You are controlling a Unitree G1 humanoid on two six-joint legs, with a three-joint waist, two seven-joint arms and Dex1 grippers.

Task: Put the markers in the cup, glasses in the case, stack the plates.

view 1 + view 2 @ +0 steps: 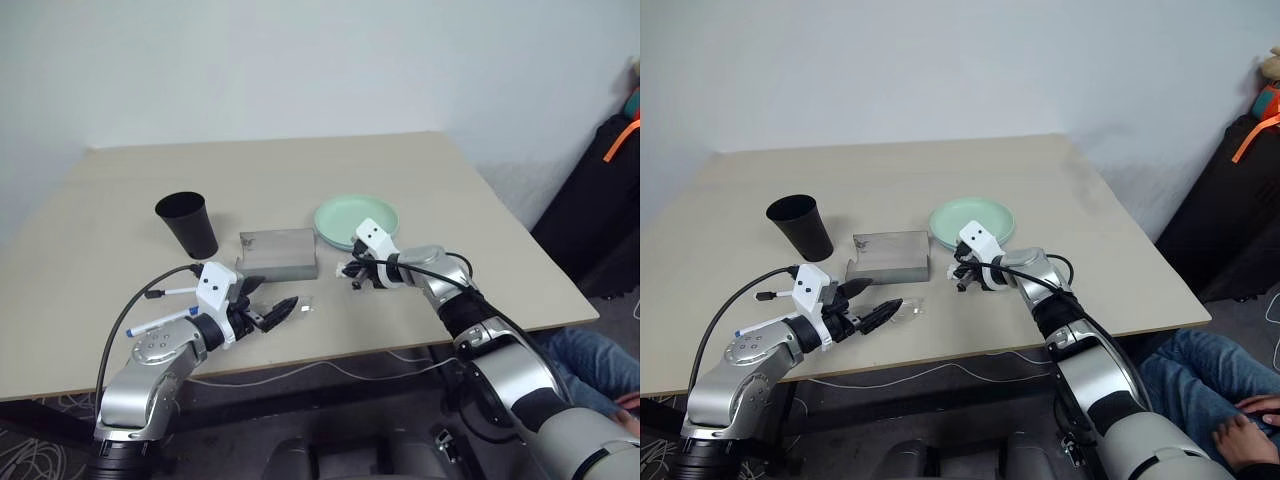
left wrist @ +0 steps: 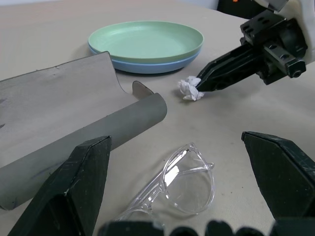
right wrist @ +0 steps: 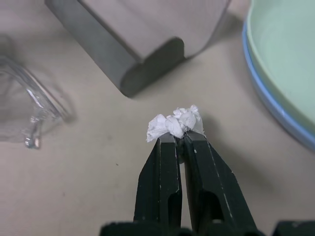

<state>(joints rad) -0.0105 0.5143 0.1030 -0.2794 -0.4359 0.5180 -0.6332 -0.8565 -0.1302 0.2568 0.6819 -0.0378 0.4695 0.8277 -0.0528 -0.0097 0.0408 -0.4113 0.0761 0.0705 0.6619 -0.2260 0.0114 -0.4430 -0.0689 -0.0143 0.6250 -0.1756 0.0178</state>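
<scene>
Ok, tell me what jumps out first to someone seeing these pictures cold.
The right end effector is shut on a small crumpled white scrap on the table, between the grey case and the stacked plates, mint green on light blue. The clear glasses lie on the table in front of the open left end effector, beside the case. A black cup stands at the case's far left.

Two round shallow plastic plates (image 2: 147, 46) (mint green stacked on light blue), one tall matte black cup (image 1: 187, 222), one flat grey case (image 1: 279, 252), one pair of clear-framed glasses (image 2: 182, 182), two white markers (image 1: 160, 310), one crumpled white scrap (image 3: 174, 123).
</scene>
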